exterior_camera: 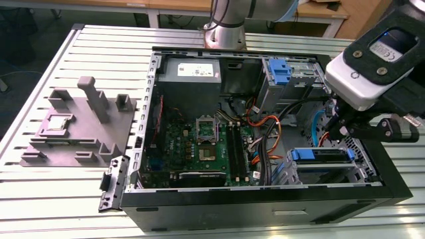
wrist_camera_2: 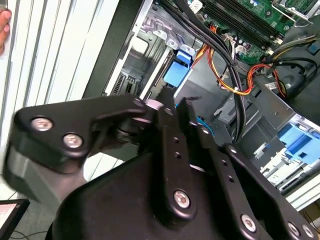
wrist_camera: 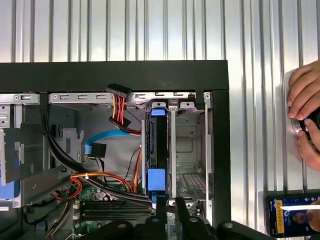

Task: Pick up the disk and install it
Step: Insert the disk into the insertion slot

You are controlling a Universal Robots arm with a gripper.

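Disk [wrist_camera: 156,177] seemingly sits slotted, just beside gripper [wrist_camera: 170,210].

A slatted metal table [exterior_camera: 40,204] stands before wooden desks [exterior_camera: 172,5].

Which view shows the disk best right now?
The first wrist view: the disk stands on edge in the drive cage, its full length running between blue carrier ends. The exterior view shows its blue top edge in the cage. The second wrist view shows one blue end beyond the gripper.

The disk [wrist_camera: 156,178] is blue-framed, the case [wrist_camera: 125,75] black.
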